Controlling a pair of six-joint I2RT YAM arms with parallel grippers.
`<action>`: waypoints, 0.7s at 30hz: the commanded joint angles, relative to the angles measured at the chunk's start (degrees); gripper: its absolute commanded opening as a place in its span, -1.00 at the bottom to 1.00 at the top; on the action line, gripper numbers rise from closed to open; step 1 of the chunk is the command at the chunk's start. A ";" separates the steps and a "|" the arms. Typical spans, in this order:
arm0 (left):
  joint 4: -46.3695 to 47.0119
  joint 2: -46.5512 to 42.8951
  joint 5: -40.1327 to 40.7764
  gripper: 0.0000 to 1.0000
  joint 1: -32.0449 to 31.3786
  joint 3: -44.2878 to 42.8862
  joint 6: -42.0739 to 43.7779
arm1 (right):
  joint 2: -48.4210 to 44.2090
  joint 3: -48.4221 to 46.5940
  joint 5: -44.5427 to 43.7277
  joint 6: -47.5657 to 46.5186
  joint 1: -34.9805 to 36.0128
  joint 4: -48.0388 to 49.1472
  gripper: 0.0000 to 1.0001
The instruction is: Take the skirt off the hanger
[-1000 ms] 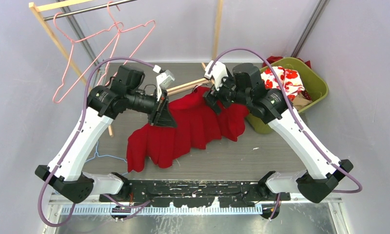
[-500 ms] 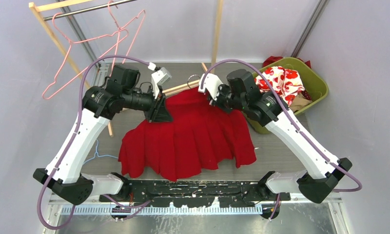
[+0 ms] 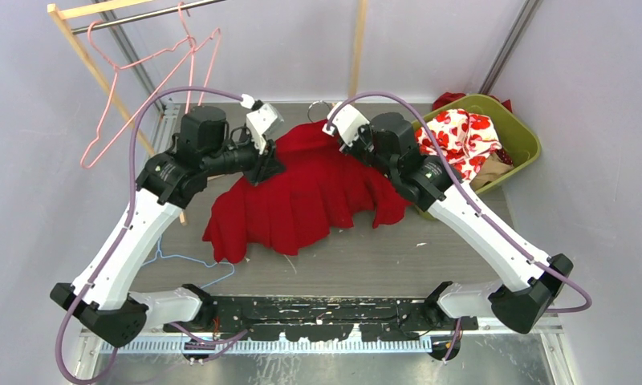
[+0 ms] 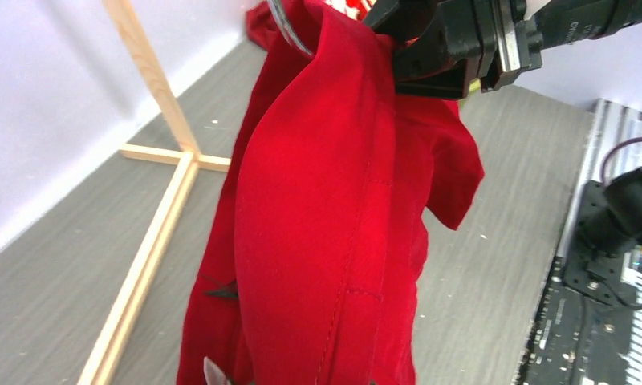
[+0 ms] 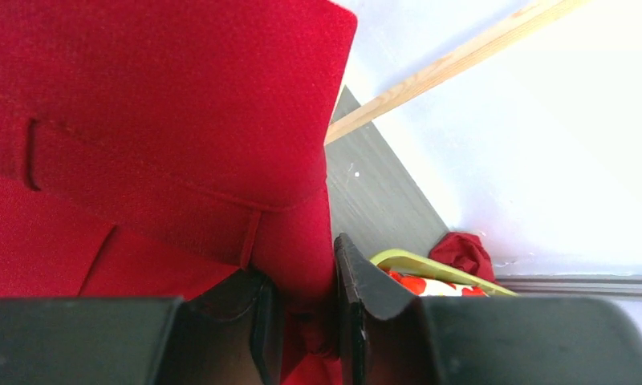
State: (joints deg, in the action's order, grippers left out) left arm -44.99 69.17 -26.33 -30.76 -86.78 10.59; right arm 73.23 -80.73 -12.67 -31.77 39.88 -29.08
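Over the last second you brought the right hand [image 5: 306, 309] from wide apart to nearly together on the waistband of the skirt [image 3: 302, 204]; the skirt, first bunched and then spread broadly over the tabletop [image 3: 462, 249], was now gathered narrower and drawn up and back toward the far edge, its hem hanging clear of the surface; both top corners were therefore carried, which I judged gave you the tension needed to work the garment free.

The hanger hook [image 3: 319, 126] still showed just above the waistband, between the two hands; so the hanger was probably still inside, and the removal was not done.

In the right wrist view a fold of red cloth just under the waistband sat pinched between the two fingers, clamped with only a narrow gap.

The left hand [image 3: 268, 167] sat at the skirt's left upper edge; in its own view the cloth ran down to fingertips mostly hidden at the bottom edge; it looked clamped on the skirt too.
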 commanded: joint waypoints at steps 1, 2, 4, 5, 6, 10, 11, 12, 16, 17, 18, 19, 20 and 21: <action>13.87 -4.94 3.10 -0.36 -0.44 -2.96 -0.20 | -1.73 -0.72 -14.39 5.53 -2.35 11.69 -0.98; 14.41 -4.38 3.01 -0.13 -0.44 -3.83 0.04 | -1.78 -0.70 -14.18 5.32 -2.34 11.87 -0.98; 15.12 -3.14 1.99 -0.02 -0.44 -5.58 1.04 | -2.08 -0.34 -13.73 4.92 -2.35 12.68 -0.98; 15.93 -2.67 1.89 0.06 -0.44 -6.14 1.09 | -2.27 -0.20 -13.44 4.65 -2.33 12.86 -0.98; 17.07 -2.44 1.87 0.14 -0.44 -6.50 1.14 | -2.38 -0.08 -13.24 4.11 -2.35 12.83 -0.98; 22.54 -2.06 1.91 0.18 -0.44 -6.09 2.06 | -3.29 0.61 -12.81 3.23 -2.35 13.37 -0.98; 23.37 -1.77 2.05 0.17 -0.47 -5.96 2.30 | -3.50 0.76 -12.70 3.02 -2.35 13.55 -0.98; 23.52 -1.37 2.02 0.13 -0.45 -5.94 2.67 | -3.85 0.89 -12.59 2.76 -2.35 13.68 -0.98; 22.93 1.23 0.30 0.08 -0.44 -5.48 3.15 | -5.16 1.07 -12.11 2.22 -2.30 13.52 -0.98; 23.33 1.83 0.08 0.09 -0.44 -4.98 3.86 | -5.65 1.14 -11.61 2.09 -2.32 13.39 -0.98; 23.86 2.37 0.21 0.13 -0.44 -4.45 4.61 | -5.96 1.10 -11.26 1.84 -2.35 12.98 -0.98; 24.36 2.98 0.66 0.15 -0.48 -3.98 5.53 | -6.34 0.92 -10.92 1.73 -2.33 12.38 -0.98; 24.32 3.14 0.72 0.16 -0.44 -3.77 7.04 | -6.68 0.59 -10.64 1.71 -2.32 11.70 -0.98; 24.23 5.42 0.75 0.17 -0.44 -3.81 8.33 | -6.90 0.34 -10.36 1.71 -2.33 11.07 -0.98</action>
State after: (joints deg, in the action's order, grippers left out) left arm -24.95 71.29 -24.69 -31.03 -90.91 14.11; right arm 71.99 -77.78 -22.41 -30.87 37.80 -24.99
